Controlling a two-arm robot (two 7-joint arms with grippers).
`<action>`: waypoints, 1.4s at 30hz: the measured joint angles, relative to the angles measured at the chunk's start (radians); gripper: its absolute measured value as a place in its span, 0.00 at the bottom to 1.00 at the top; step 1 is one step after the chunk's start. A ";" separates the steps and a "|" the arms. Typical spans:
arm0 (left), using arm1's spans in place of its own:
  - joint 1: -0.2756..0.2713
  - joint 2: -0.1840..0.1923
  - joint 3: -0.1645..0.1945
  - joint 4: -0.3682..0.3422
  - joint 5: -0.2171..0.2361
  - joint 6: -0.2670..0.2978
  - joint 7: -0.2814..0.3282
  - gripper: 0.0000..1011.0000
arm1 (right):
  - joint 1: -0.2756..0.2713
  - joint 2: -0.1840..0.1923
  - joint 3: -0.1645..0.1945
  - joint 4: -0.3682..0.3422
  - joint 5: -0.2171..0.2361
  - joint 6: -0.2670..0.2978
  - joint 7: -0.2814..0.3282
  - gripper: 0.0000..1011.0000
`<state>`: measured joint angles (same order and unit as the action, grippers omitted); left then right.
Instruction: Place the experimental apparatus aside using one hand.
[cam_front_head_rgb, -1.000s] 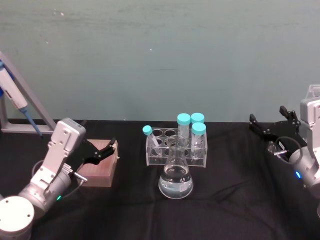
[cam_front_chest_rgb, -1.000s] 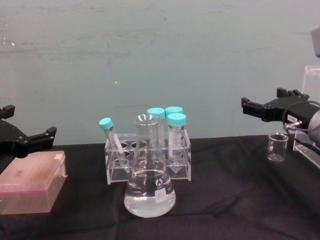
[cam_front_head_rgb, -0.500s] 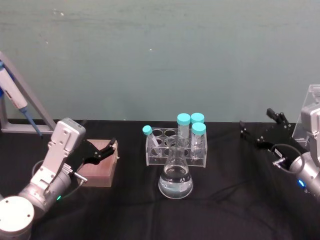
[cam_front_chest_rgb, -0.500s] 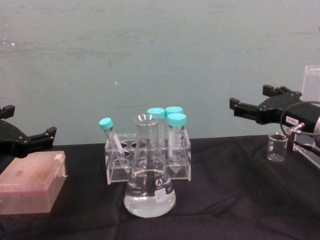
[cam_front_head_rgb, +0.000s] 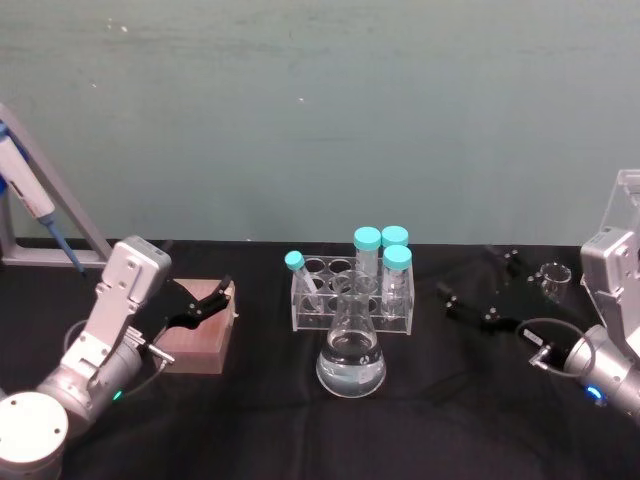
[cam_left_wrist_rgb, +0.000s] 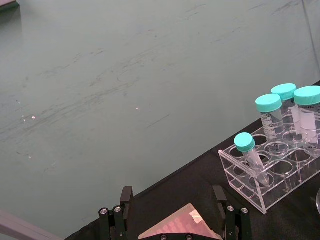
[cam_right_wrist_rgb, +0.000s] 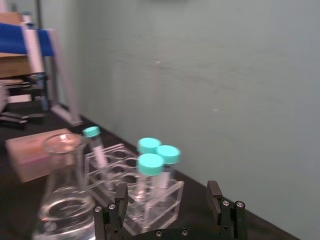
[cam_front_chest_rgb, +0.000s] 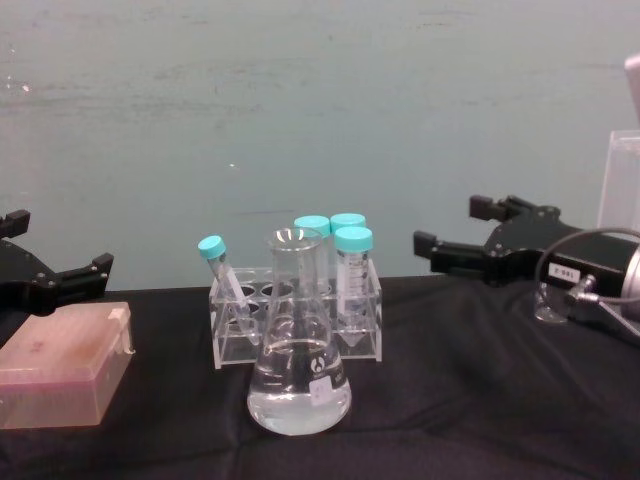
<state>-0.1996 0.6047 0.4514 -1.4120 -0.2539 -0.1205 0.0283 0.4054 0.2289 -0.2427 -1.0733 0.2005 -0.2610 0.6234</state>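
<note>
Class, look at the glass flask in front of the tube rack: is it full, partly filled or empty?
Partly filled. Clear liquid sits only in the wide base of the flask; its neck is empty.

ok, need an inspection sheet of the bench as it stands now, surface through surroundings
Surface: black cloth, no spills seen.
Job's things: conical flask with clear liquid, upright in front of the tube rack. The rack holds four teal-capped tubes, one tilted. Small beaker far right; acrylic stand at the right edge.
Clutter: pink box at left; pipette on a grey stand far left.
Grippers: left gripper open, just above the pink box. Right gripper open, in the air between rack and beaker, holding nothing.
Cables: grey cable looping at the right wrist.
Surroundings: teal wall behind.
</note>
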 joint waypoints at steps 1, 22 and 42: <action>0.000 0.000 0.000 0.000 0.000 0.000 0.000 0.99 | 0.004 0.005 -0.010 0.003 0.008 0.002 0.022 0.99; 0.000 0.000 0.000 0.000 0.000 0.000 0.000 0.99 | 0.077 0.027 -0.127 0.100 0.076 0.026 0.214 0.99; 0.000 0.000 0.000 0.000 0.000 0.000 0.000 0.99 | 0.116 0.033 -0.188 0.127 0.131 0.004 0.281 0.99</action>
<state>-0.1996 0.6047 0.4514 -1.4120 -0.2539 -0.1206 0.0283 0.5209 0.2622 -0.4303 -0.9460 0.3318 -0.2569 0.9045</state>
